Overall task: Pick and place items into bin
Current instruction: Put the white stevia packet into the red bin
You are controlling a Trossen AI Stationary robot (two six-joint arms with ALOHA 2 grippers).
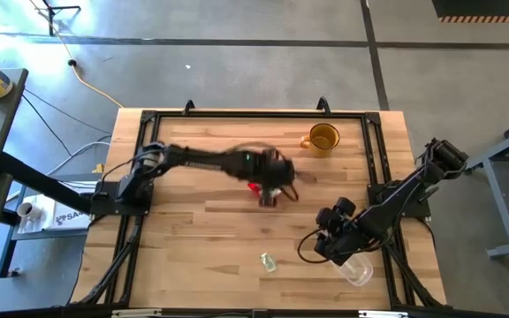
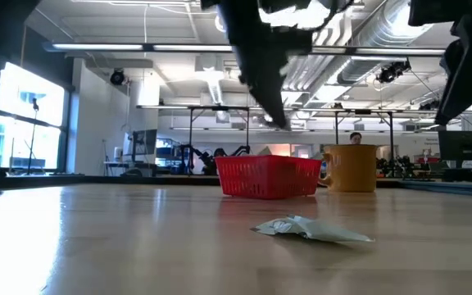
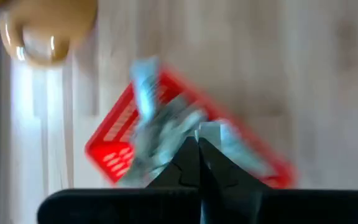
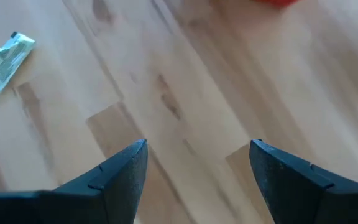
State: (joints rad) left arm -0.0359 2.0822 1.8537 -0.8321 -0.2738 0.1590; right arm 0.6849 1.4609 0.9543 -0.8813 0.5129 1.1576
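Observation:
The red bin (image 1: 254, 187) (image 2: 269, 178) stands near the table's middle. In the left wrist view several pale green-and-white items (image 3: 166, 134) lie in the bin (image 3: 114, 152), all blurred. My left gripper (image 1: 269, 193) (image 3: 198, 138) hangs above the bin, shut; in the low view its tips (image 2: 282, 123) are clear of the rim and I see nothing between them. One more item (image 1: 268, 261) (image 2: 314, 229) (image 4: 5, 56) lies flat on the table toward the near edge. My right gripper (image 1: 323, 237) (image 4: 197, 149) hovers open over bare wood to the right of that item.
An amber mug (image 1: 322, 139) (image 2: 352, 168) stands beyond the bin toward the far right. A clear plastic container (image 1: 356, 269) lies at the near right, just by the right arm. A black frame (image 1: 237, 115) runs round the table top.

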